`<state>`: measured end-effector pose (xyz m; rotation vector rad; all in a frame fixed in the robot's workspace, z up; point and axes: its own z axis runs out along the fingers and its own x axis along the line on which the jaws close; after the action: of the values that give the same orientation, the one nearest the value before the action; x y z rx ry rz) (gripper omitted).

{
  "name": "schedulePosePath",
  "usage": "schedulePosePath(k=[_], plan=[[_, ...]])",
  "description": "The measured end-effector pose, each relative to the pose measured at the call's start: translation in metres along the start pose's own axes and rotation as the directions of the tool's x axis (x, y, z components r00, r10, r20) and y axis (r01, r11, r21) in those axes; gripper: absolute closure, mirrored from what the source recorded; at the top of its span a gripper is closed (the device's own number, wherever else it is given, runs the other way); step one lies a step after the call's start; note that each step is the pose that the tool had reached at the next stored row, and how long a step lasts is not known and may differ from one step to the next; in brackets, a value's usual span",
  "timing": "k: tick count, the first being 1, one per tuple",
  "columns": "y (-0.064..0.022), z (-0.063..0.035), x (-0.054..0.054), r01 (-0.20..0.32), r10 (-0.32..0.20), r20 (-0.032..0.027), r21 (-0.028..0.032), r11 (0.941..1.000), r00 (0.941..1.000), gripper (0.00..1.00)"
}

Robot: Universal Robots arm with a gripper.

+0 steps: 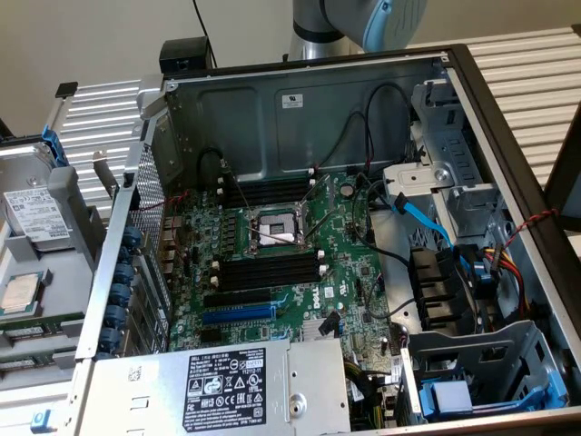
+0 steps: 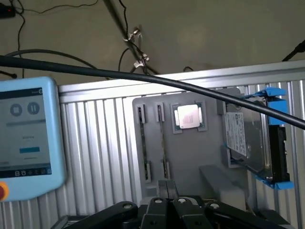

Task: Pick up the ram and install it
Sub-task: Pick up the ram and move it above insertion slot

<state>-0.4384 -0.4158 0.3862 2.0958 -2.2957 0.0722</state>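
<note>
Presently, jaws closed, the two fingertips [image 2: 162, 188] pressed flat together. They hang over the near edge of a grey holder [image 2: 190, 162] that lies on the ribbed metal desk [image 2: 95, 143].

Ram [image 2: 163, 143] stands on edge in one of the holder's narrow slots and shows as a thin dark line. Its nearer end is in line with the fingertips; cannot tell if they touch. Beside the ram sits a processor chip [image 2: 189, 117] in a square recess. Past the chip is a hard drive [image 2: 243, 138] in a blue bracket.

A black cable [image 2: 190, 88] crosses above the holder. A control tablet [image 2: 28, 138] with a lit screen lies on the desk, on the ram's other side from the chip.

Exterior view: holder at nine o'clock, outside the open computer case [image 1: 272, 109]. Arm [image 1: 363, 23] at twelve o'clock, behind the case's back wall.

Inside the case is a green motherboard [image 1: 304, 295]. Two banks of black memory slots [image 1: 268, 270] with white end clips flank a processor socket [image 1: 272, 229]. A blue expansion slot [image 1: 238, 313] lies toward six o'clock from the nearer bank. A labelled power supply [image 1: 227, 386] is at six o'clock.
</note>
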Motion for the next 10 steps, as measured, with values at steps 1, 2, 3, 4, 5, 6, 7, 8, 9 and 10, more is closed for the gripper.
schedulePosePath(k=[1,2,3,4,5,6,7,8,9,10], plan=[[0.0003,0.0011,0.000,0.011,-0.011,0.0027,0.0004,0.9999,0.9999,0.89],[0.0006,0.0020,0.000,0.022,-0.022,0.0062,0.0009,0.9998,0.9997,0.89],[0.0008,0.0029,0.000,0.031,-0.031,0.0116,0.0011,0.9995,0.9994,0.89],[0.0011,0.0038,0.000,0.039,-0.039,0.0186,0.0012,0.9993,0.9991,0.89],[0.0014,0.0048,0.001,0.044,-0.044,0.0243,0.0012,0.9990,0.9987,0.89],[0.0018,0.0062,0.002,0.049,-0.049,0.0292,0.0011,0.9988,0.9984,0.89],[0.0018,0.0079,0.003,0.051,-0.051,0.0318,0.0012,0.9987,0.9982,0.89],[0.0017,0.0099,0.004,0.053,-0.053,0.0329,0.0011,0.9986,0.9980,0.89],[0.0015,0.0118,0.006,0.056,-0.056,0.0336,0.0013,0.9984,0.9978,0.89],[0.0014,0.0138,0.008,0.059,-0.059,0.0339,0.0013,0.9982,0.9977,0.89]])
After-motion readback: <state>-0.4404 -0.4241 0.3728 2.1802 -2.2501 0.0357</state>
